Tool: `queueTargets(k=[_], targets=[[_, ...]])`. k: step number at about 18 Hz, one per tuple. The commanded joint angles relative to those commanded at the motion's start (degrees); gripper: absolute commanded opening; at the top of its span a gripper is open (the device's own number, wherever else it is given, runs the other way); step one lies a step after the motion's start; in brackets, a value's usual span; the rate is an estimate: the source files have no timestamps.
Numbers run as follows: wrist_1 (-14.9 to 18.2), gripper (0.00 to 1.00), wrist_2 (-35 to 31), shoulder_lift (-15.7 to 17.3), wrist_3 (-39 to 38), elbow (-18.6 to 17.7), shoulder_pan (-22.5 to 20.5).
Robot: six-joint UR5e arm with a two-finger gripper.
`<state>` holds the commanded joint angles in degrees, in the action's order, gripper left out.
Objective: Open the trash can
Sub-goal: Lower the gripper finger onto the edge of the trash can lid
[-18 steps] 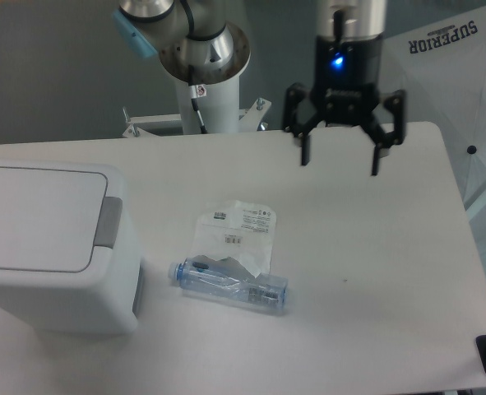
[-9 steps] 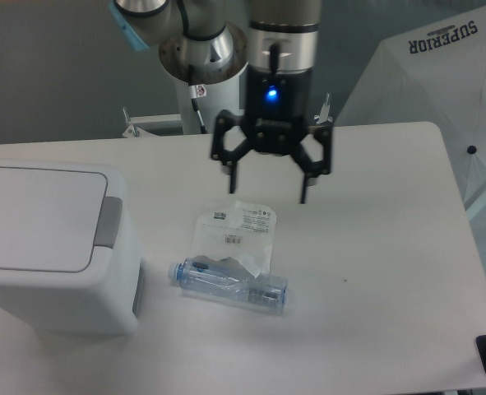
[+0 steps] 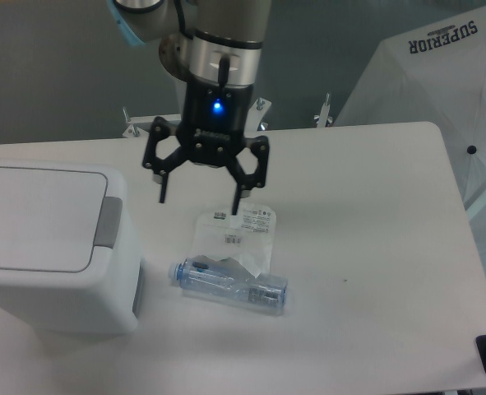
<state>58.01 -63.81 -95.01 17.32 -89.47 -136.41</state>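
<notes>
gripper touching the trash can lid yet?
No, the open gripper hangs over the table, right of the closed trash can.

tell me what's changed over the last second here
The gripper, jaws open and empty, swept across the table from the right side leftward toward the trash can, and now hangs over the table beside the plastic bag. The can's lid is still shut; bag and bottle have not moved.
</notes>
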Motion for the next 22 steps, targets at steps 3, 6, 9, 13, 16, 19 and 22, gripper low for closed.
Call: queueTargets(k=[3,6,9,13,16,19,22], targets=[[-0.09,1.0,0.0,-0.53,0.09,-0.7,1.32],[-0.61,1.0,0.0,-1.23,-0.09,-0.71,1.85],[-1.58,1.0,0.0,-1.93,-0.18,-0.79,3.16],[-1.67,1.0,-0.09,-2.11,-0.18,-1.06,3.34],[-2.02,1.0,-0.09,-2.2,-0.18,-1.58,3.6],[-4.3,1.0,-0.18,-2.11,-0.18,-3.34,4.13],[-5.1,1.0,-0.18,-2.11,-0.18,-3.78,4.13]])
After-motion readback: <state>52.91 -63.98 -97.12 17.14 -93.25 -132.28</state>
